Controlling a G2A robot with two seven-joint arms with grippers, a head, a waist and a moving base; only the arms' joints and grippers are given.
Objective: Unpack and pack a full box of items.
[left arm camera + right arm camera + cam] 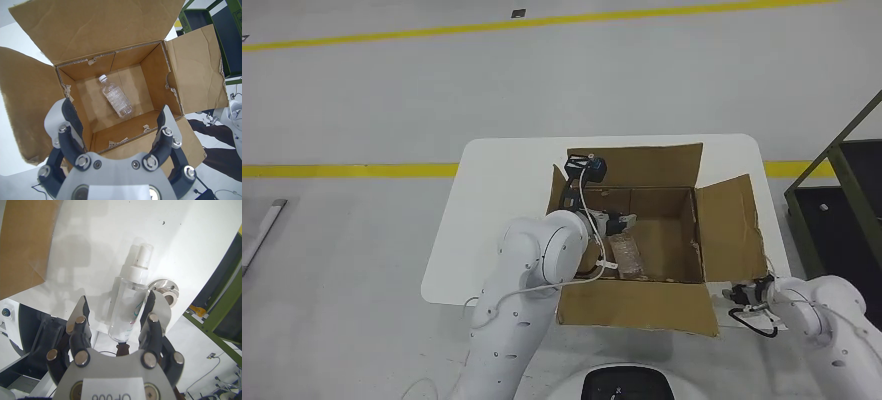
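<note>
- In the top view the left gripper [614,220] hung at mid-frame over the left part of the open box [662,165], fingers spread wide and holding nothing
- A clear water bottle [116,98] lay on its side, slantwise, on the box floor below that gripper; round and slick, it would likely roll or squirt free if the pads closed away from its middle
- The box rim was torn and its walls stood close, so a descent too far to one side could snag a finger on the cardboard and drag the box
- At lower right of the top view the right gripper [745,296] sat low over the table [113,228], fingers spread either side of a spray bottle [130,298] lying flat
- The spray bottle's base lay near the table edge, with a metal flange [166,292] just beside it; an uneven squeeze could nudge it over the edge
</note>
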